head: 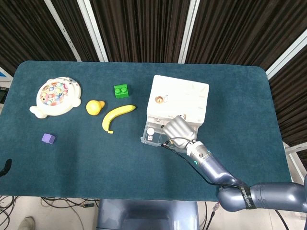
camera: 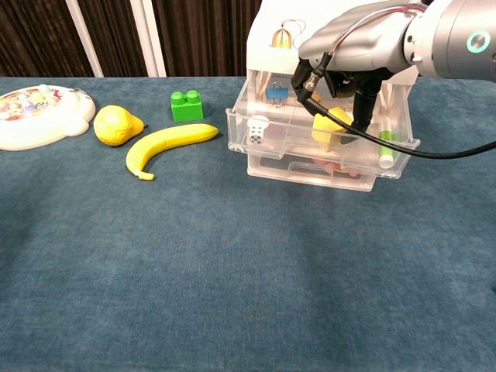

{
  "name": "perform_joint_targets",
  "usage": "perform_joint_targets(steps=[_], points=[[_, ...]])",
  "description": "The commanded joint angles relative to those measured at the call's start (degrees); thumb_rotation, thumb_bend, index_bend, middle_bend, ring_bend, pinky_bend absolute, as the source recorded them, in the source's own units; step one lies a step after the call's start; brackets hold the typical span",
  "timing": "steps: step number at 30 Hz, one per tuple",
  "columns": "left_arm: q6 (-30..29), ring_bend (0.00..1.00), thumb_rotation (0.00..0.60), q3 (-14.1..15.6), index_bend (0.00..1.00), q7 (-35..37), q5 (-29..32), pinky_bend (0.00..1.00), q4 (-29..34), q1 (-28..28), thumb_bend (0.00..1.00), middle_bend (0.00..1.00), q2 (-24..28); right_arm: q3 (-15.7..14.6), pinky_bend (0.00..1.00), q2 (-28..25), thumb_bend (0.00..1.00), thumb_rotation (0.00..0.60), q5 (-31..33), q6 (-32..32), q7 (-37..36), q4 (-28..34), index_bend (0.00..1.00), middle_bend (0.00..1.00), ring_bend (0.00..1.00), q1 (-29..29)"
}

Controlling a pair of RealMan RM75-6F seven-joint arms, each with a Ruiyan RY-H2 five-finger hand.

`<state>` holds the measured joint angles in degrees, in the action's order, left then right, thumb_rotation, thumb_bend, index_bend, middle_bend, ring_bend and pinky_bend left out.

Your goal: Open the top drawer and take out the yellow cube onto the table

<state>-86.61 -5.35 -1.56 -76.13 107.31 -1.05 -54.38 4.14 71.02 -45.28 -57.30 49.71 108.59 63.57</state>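
Observation:
The white cabinet (head: 180,98) has its clear top drawer (camera: 310,152) pulled out toward me. The yellow cube (camera: 328,128) sits tilted in the middle of that drawer, just above its floor. My right hand (camera: 360,50) reaches down into the drawer from above, and its dark fingers (camera: 363,105) close on either side of the cube, pinching it. From the head view, my right hand (head: 176,128) covers the drawer's middle and hides the cube. Of my left hand only a dark fingertip shows, at the head view's left edge.
In the drawer also lie a white die (camera: 256,132), a blue clip (camera: 275,92) and a green marker (camera: 386,147). Left of the cabinet are a banana (camera: 167,143), a green brick (camera: 185,105), a yellow pear (camera: 113,125), a fishing toy (camera: 39,116) and a purple cube (head: 48,138).

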Motion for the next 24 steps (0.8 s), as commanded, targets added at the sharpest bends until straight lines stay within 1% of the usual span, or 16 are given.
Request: perform_joint_targets(steps=[1,10,24], points=[[-0.2,0.0,0.6,0.0,0.07,-0.1,-0.1,0.0,0.0,0.1,0.34,0.0,0.0,-0.1,1.0,0.1,0.2,0.6,-0.1,0.0,-0.1,0.0,0.53,1.0,1.0,0.0],[-0.1,0.0,0.6,0.1,0.07,0.0,-0.1,0.0,0.2,0.1,0.34,0.0,0.1,0.1,1.0,0.7,0.2,0.6,-0.7,-0.8,-0.2,-0.3,0.55,1.0,1.0,-0.1],[0.0,0.0,0.6,0.2,0.07,0.2,-0.2,0.0,0.4,0.1,0.34,0.0,0.3,-0.3,1.0,0.7,0.21,0.6,0.2,0.2,0.5,-0.5,0.56,1.0,1.0,0.6]])
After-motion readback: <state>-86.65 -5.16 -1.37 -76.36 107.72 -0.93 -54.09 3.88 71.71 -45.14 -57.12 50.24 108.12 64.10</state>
